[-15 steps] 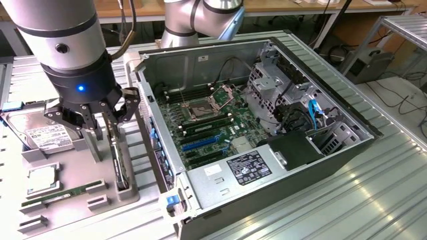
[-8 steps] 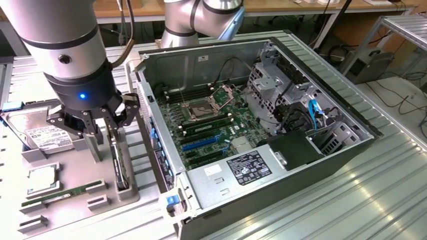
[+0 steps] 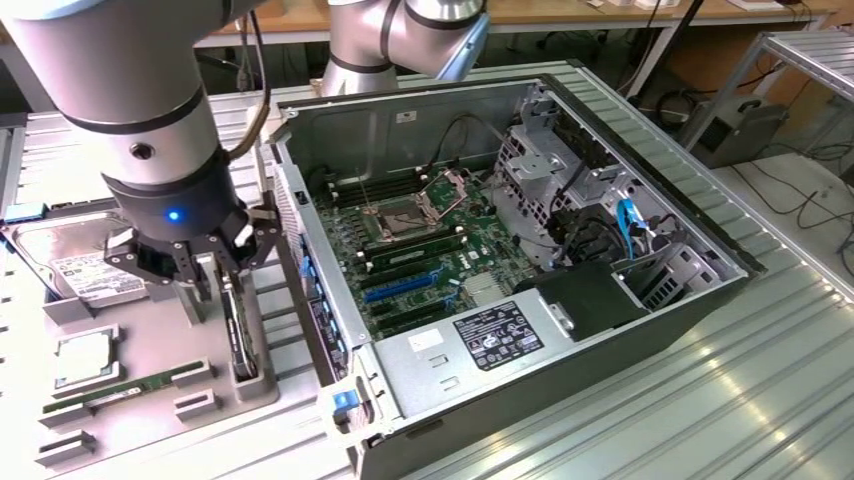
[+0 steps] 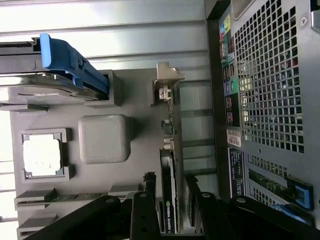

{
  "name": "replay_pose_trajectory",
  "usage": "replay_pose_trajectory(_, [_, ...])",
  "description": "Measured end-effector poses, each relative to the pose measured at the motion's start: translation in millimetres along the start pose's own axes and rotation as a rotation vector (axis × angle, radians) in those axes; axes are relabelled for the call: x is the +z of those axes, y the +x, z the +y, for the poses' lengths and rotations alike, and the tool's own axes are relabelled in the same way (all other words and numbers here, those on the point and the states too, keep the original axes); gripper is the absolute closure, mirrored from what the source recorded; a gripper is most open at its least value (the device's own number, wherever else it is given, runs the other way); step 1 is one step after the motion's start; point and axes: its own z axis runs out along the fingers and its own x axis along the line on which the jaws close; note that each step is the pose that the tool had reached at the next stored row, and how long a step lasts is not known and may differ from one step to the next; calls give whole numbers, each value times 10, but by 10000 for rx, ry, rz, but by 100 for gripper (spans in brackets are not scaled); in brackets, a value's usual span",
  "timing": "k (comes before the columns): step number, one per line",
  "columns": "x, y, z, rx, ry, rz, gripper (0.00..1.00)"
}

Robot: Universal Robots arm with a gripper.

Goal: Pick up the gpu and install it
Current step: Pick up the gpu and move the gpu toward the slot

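The gpu (image 3: 240, 335) stands on its edge in a slot of the grey holder tray (image 3: 167, 345), just beside the open computer case (image 3: 534, 250). My gripper (image 3: 220, 295) hangs right over the card's upper edge. In the wrist view the gpu (image 4: 169, 150) shows edge-on, its silvery end bracket (image 4: 167, 80) at the far end. The gripper (image 4: 172, 200) is open, one black finger on each side of the card. The card still rests in its slot. Inside the case lies the green motherboard (image 3: 427, 250) with its blue expansion slots (image 3: 400, 288).
On the holder tray (image 4: 135, 100) also lie a hard drive (image 3: 80, 270) with a blue bracket (image 4: 65, 65), a processor (image 3: 87, 360) and a green memory stick (image 3: 120, 390). The case's perforated rear wall (image 4: 270, 100) stands close beside the card. A drive cage (image 3: 547, 170) occupies the case's far side.
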Motion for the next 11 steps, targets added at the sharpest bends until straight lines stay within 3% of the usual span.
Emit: replay_pose_trajectory(11, [203,7,-11,-17,-2,-1,64])
